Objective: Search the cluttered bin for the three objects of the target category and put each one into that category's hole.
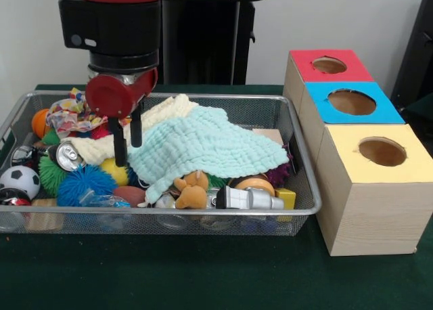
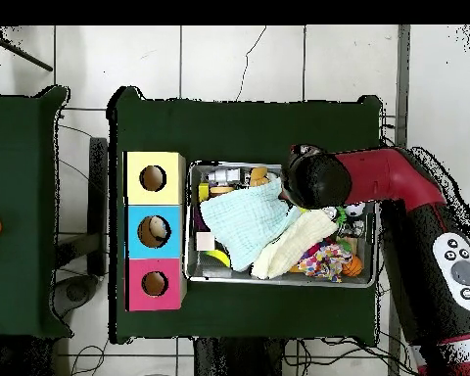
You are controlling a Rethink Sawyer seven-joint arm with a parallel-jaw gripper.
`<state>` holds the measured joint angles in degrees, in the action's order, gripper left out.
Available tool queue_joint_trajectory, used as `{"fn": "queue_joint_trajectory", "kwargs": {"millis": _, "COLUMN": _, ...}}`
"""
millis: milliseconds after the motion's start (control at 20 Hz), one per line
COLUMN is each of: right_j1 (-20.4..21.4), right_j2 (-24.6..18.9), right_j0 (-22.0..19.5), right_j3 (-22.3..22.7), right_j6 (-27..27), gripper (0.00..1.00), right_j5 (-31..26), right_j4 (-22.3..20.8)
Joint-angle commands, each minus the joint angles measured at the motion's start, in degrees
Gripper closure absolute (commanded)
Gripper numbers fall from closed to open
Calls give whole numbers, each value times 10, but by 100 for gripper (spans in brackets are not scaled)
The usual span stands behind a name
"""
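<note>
The cloth on top is pale green. A cream cloth lies beside it. The fuzzy ball is blue. The boxes have red, blue and yellow tops. The table is dark green.

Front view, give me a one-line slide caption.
Open gripper hangs over pale cloths in a cluttered wire mesh bin beside three coloured-top wooden boxes.

Red and black Sawyer arm: glossy red rounded wrist housing, black boxy link above, two slim black fingers; grey button pad, seemingly, on the overhead-view link.
</note>
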<state>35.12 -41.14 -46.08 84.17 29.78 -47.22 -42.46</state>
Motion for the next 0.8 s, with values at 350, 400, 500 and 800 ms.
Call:
{"fn": "queue_joint_trajectory", "kwargs": {"millis": 350, "right_j1": -87, "right_j2": -28, "right_j0": -14, "right_j3": -39, "right_j6": -181, "gripper": 0, "right_j5": -2, "right_j4": -59}}
{"fn": "queue_joint_trajectory", "kwargs": {"millis": 400, "right_j1": -88, "right_j2": -30, "right_j0": -15, "right_j3": -42, "right_j6": -186, "gripper": 0, "right_j5": -5, "right_j4": -59}}
{"fn": "queue_joint_trajectory", "kwargs": {"millis": 500, "right_j1": -93, "right_j2": -36, "right_j0": -19, "right_j3": -55, "right_j6": -208, "gripper": 0, "right_j5": -18, "right_j4": -59}}
{"fn": "queue_joint_trajectory", "kwargs": {"millis": 800, "right_j1": -88, "right_j2": -47, "right_j0": -26, "right_j3": -78, "right_j6": -251, "gripper": 0, "right_j5": -60, "right_j4": -51}}
